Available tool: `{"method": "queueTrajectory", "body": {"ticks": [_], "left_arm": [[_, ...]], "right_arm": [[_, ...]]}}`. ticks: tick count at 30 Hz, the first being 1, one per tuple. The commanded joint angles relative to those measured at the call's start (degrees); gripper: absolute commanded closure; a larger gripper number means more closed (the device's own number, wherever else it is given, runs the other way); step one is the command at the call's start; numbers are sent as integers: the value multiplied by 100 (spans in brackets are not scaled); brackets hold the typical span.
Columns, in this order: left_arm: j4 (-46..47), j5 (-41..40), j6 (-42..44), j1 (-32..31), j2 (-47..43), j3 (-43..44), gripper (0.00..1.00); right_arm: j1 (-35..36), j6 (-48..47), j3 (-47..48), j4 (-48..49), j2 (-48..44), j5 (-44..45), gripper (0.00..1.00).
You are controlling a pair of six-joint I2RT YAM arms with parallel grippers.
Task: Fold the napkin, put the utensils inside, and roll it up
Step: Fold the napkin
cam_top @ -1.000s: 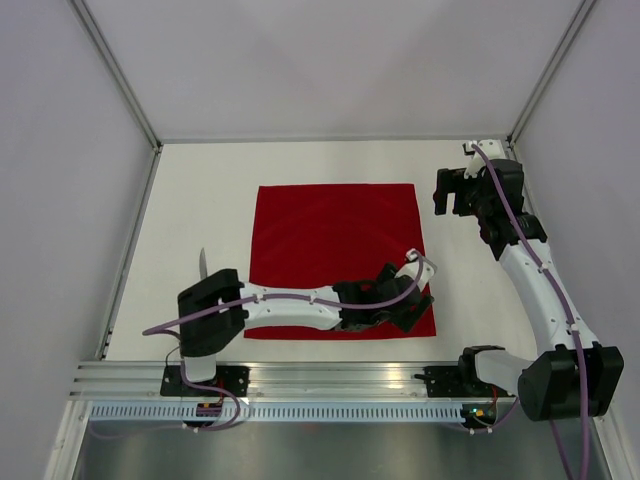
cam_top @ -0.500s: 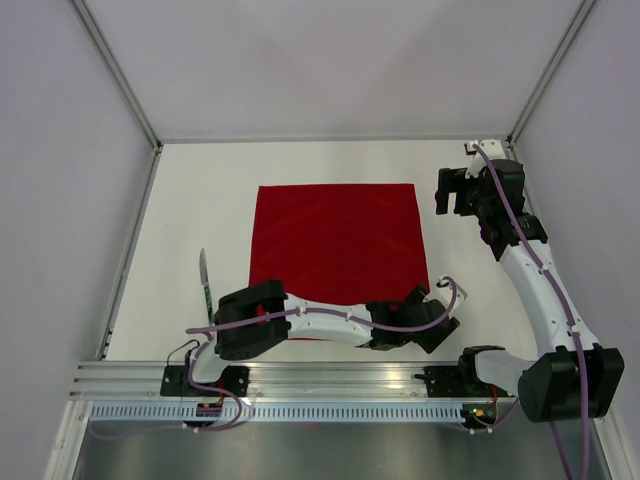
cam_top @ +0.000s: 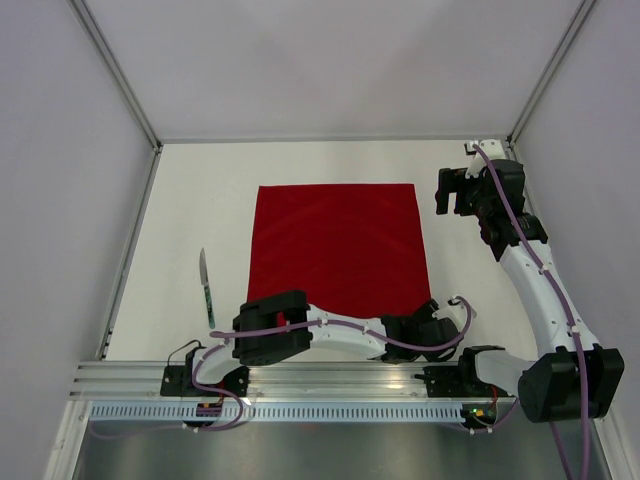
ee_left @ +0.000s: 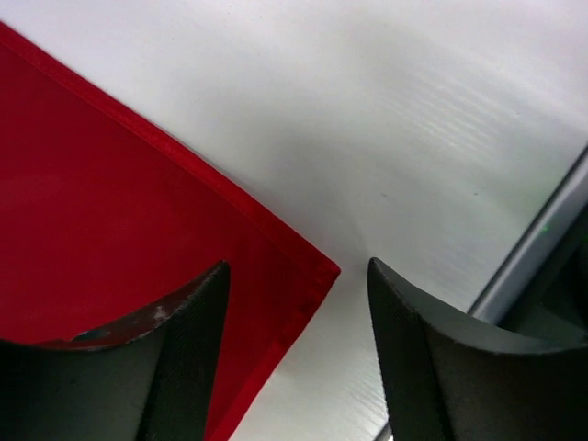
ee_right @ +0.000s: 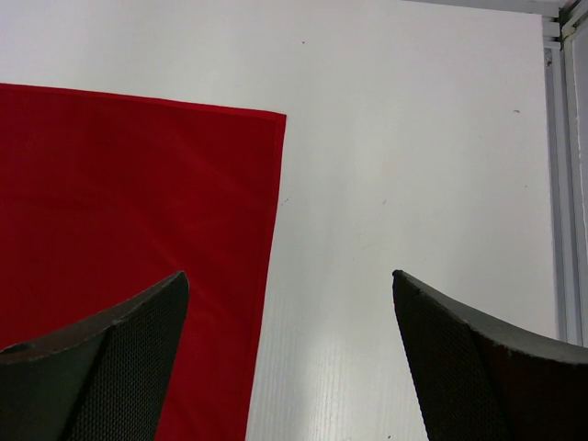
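The deep-red napkin [cam_top: 338,245] lies flat and unfolded in the middle of the white table. My left gripper [cam_top: 438,318] is low over its near right corner. In the left wrist view the jaws are open, and the gripper [ee_left: 296,265] straddles that corner of the napkin [ee_left: 110,211], holding nothing. My right gripper [cam_top: 447,192] is open and empty just right of the napkin's far right corner. In the right wrist view the gripper [ee_right: 288,276] is above the napkin's right edge [ee_right: 129,202]. One slim silvery utensil [cam_top: 206,288] lies left of the napkin.
An aluminium rail [cam_top: 330,378] runs along the table's near edge and shows in the left wrist view [ee_left: 533,248]. Grey walls enclose the table on three sides. A frame rail [ee_right: 562,184] stands at the right edge.
My left arm has swung right and toward the near edge, from over the napkin's near part to its near right corner. More of the utensil shows. The right arm has not moved.
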Motion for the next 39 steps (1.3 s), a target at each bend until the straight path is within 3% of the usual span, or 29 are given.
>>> {"method": "queueTrajectory", "body": {"ticks": [1,6,16,31,39], "left_arm": [[199,-490,357,-50,96,254,35],[208,-728,480,-59,158,245,47],[348,-878,735,-59,79,183,97],[858,63,534,-24,-879,-274,98],[647,537,-187,669,-1415,-756,98]], "right_arm": [[9,11,198,-8,-115,171,4],[18,3,180,-16,-141,154,4],[9,2,171,-8,-115,101,5],[9,-59,154,-8,-98,118,5],[18,-77,163,-34,-71,57,5]]}}
